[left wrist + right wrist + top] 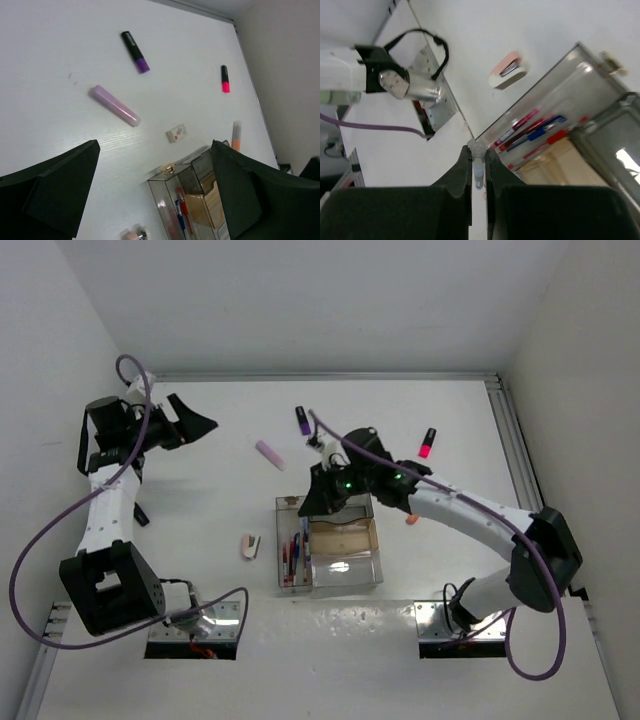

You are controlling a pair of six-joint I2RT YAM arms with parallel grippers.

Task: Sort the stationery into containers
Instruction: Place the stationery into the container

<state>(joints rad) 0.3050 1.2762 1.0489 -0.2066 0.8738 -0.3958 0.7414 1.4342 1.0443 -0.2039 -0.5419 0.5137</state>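
My right gripper [322, 498] hovers over the cluster of transparent containers [345, 575]. In the right wrist view it [478, 150] is shut on a thin pale pen [479, 172] with a clear end. The long narrow tray [555, 102] holds red and blue pens [536, 133]. My left gripper [195, 425] is open and empty at the far left, also in its own view [155, 145]. Loose on the table lie a purple highlighter [135, 51], a pale pink highlighter [114, 105], a pink-red highlighter [225, 79], an orange highlighter [236, 136], a white eraser [176, 133] and a pink stapler [250, 546].
A small gold clip [169, 167] sits at the far corner of the long tray. The amber-tinted tray [342, 537] and a clear tray [345, 568] stand right of it. The left arm's base [223, 617] and metal mounting plates [195, 625] are at the near edge.
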